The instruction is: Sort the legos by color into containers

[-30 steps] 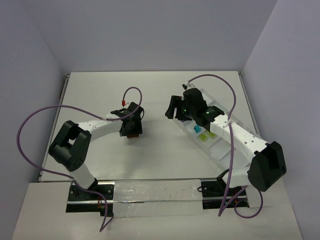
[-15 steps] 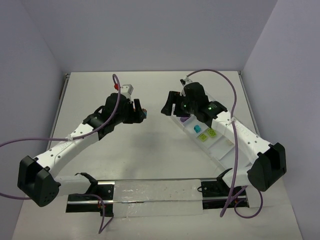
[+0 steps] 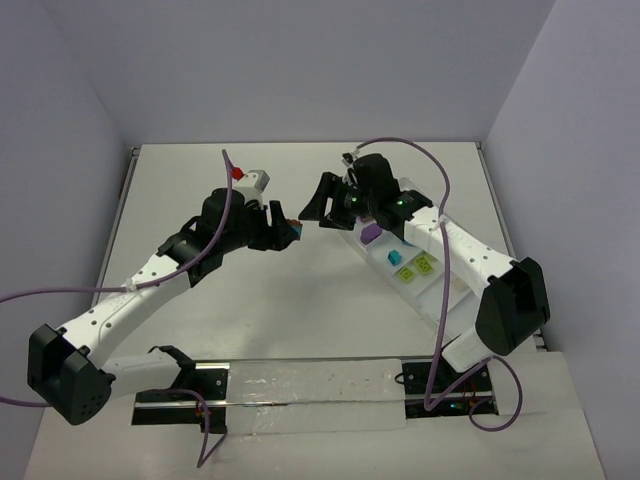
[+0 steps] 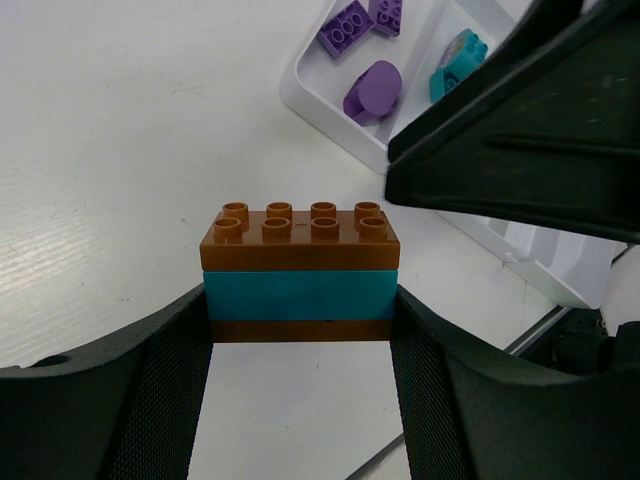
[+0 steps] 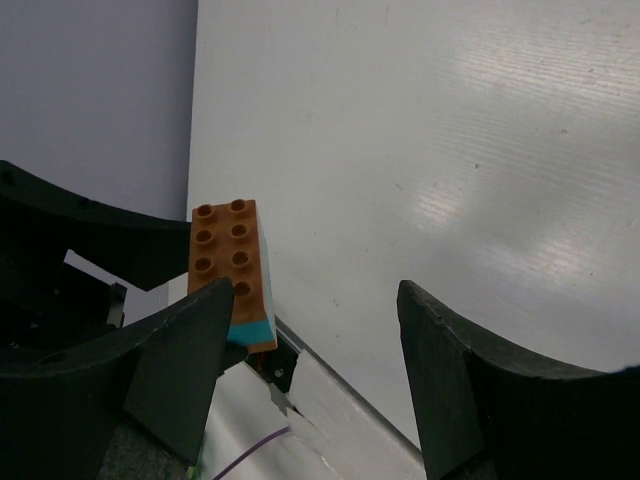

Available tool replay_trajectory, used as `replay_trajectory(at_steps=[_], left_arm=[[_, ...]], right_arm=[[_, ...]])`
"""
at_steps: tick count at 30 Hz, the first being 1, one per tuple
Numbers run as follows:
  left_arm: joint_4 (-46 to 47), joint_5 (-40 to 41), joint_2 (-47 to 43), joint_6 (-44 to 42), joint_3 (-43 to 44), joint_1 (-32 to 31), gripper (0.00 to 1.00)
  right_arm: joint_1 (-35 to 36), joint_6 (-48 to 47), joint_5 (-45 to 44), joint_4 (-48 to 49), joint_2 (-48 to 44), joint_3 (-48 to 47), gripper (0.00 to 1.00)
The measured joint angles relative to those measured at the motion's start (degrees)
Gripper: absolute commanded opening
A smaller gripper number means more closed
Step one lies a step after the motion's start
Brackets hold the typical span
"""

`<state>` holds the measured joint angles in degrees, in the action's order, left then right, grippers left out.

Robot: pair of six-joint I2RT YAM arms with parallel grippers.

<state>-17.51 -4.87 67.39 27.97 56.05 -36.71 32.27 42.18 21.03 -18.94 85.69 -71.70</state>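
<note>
My left gripper (image 3: 284,231) clamps the brown-teal-brown lego stack (image 4: 300,295) above the bench (image 4: 120,150), near the tray (image 4: 305,98). My right gripper (image 5: 315,345) gapes wide beside it; I should pinch only the top brown brick (image 4: 300,245) squarely, then peel.

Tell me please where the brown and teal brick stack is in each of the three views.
Top external: brick stack upper centre, at the tip of the left tool.
Left wrist: centre, clamped in that tool.
Right wrist: left of centre.
Shared landmark: the left tool gripping it.
</note>
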Motion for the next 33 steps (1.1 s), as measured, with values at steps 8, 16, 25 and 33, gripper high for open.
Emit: replay_trajectory(at_steps=[8,16,25,33], left_arm=[[0.6,-1.2,-0.2,0.0,0.0,0.0,0.0],[0.8,-1.7,-0.2,0.0,-0.3,0.0,0.0],[1.4,-2.2,-0.2,0.0,-0.3,0.0,0.0],[1.6,-2.8,0.5,-0.1,-0.3,0.0,0.0]], right_arm=[[0.1,2.6,3.1,2.9,1.9,0.0,0.73],[0.2,3.8,3.8,5.3,1.9,0.0,0.72],[1.5,3.7,6.6,6.1,2.8,-0.7,0.62],[2.0,3.8,8.5,7.0,4.7,-1.0,0.02]])
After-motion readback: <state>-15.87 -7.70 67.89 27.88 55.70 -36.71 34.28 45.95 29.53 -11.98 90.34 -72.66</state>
